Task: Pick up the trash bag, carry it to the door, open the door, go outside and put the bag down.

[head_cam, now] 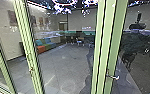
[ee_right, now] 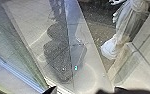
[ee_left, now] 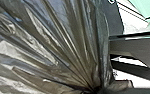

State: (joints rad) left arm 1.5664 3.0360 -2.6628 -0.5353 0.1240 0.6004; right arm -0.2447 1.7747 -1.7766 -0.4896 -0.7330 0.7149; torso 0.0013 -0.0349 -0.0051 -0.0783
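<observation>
The trash bag, dark, shiny and see-through, spreads in long folds across the left wrist view. Its folds run together at my left gripper, which is shut on the gathered neck. Green-framed glass doors stand close in front of me, with a pale green upright and a small metal handle on it in the head view. Tilted glass and a stone floor lie before my right gripper in the right wrist view; whether it holds anything cannot be made out.
Another green upright stands to the left. Through the glass appear a grey tiled floor, a seat with orange and blue cushions and several chairs further back. Dark shapes like reflections lie over the glass at the right.
</observation>
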